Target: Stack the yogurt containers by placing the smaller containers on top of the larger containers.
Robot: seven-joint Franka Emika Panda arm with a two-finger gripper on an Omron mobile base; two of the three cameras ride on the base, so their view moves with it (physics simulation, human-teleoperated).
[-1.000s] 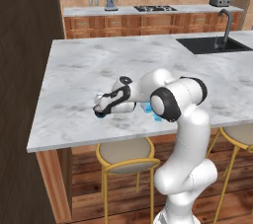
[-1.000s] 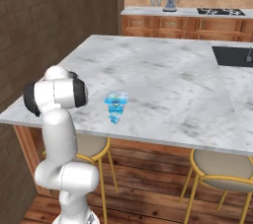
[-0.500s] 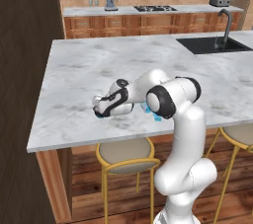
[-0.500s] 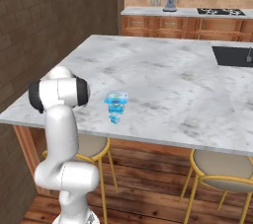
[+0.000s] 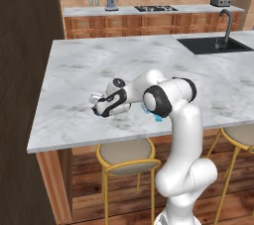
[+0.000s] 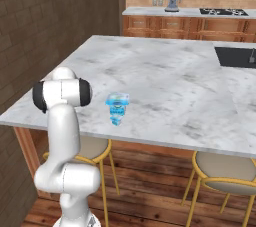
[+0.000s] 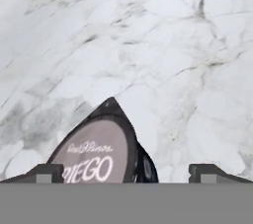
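Observation:
In the hand view a dark, almost black cup (image 7: 101, 156) with a pale printed top lies on the marble between my fingertips (image 7: 48, 173), closer to the left one. My gripper (image 7: 127, 173) is open around it, low over the counter. From the left base view the gripper (image 5: 100, 106) hangs near the counter's front left, and its hand hides the cup. The squarish light-blue tub (image 6: 118, 101) stands near the front edge with the tiny light-blue cup (image 6: 116, 117) right in front of it. Whether they touch I cannot tell. My elbow covers much of the light-blue tub in the left base view.
The marble island counter (image 5: 79, 70) ends close to the left of and in front of the gripper. A sink (image 5: 208, 44) with a faucet lies at the far right. Stools (image 5: 124, 157) stand below the front edge. A dark wall (image 5: 22, 70) rises at the left.
The arm has swung slightly to the left, carrying the open gripper a little further left over the counter. The light-blue containers have not moved.

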